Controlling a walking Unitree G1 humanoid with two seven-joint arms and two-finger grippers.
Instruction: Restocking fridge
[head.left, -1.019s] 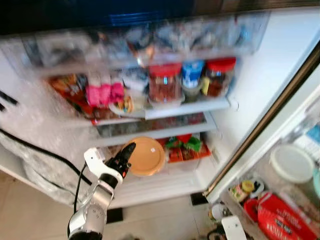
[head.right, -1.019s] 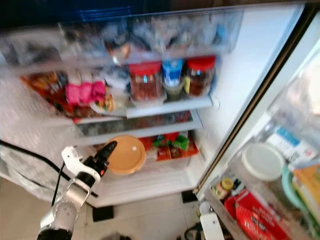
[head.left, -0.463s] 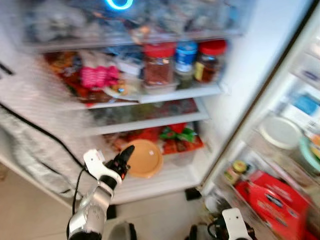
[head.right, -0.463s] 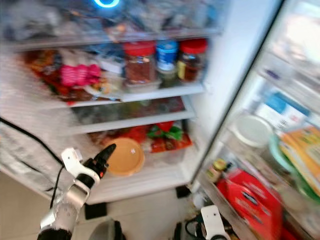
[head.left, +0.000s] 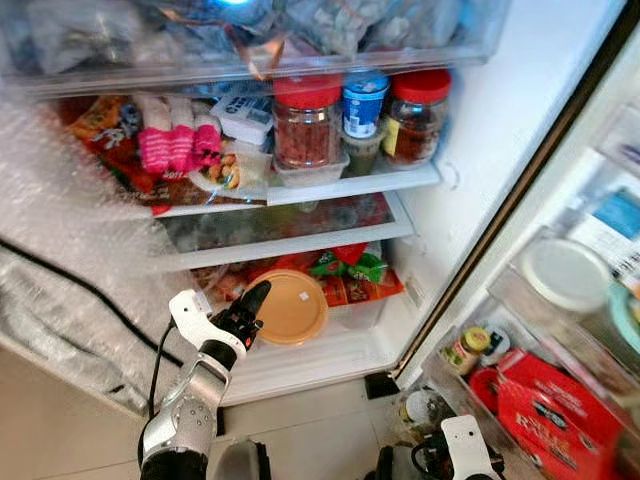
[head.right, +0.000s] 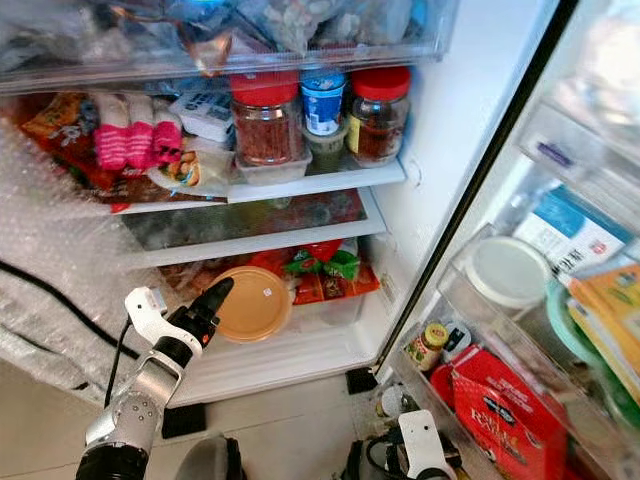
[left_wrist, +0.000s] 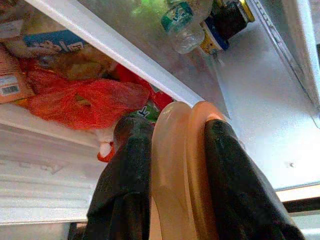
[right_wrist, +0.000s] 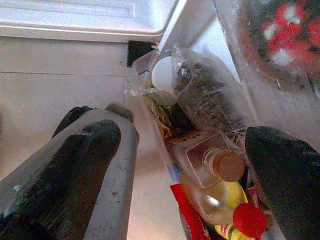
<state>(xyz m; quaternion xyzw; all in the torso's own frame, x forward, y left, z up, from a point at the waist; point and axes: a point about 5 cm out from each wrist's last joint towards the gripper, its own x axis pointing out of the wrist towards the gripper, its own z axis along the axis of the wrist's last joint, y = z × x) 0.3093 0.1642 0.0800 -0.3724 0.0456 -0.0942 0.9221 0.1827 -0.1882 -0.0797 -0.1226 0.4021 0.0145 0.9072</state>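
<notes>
Open fridge (head.left: 480, 150) in front of robot, shelves packed. Left pincer (head.left: 250, 305) reaches to the lowest shelf, its two black fingers (left_wrist: 125, 190) clamped on the rim of a round tan lidded container (head.left: 290, 308); in the left wrist view the tan edge sits squeezed between both fingers. Container is held in the air in front of the bottom shelf, just beside red and green snack packets (head.left: 350, 272). Shelf above holds two red-lidded jars (head.left: 305, 120), a blue-capped tub (head.left: 363, 100) between them, pink wrapped items (head.left: 178, 145) further left. Bubble-wrap-like sheet (head.left: 70, 270) hangs at the fridge's left. Door bins (head.left: 560, 330) on the right carry a white-lidded tub (head.left: 565, 275) and a red box (head.left: 545, 415). Right pincer (right_wrist: 180, 165) hangs low by the door bins, fingers spread apart, a bottle of yellow liquid (right_wrist: 215, 185) beyond them
</notes>
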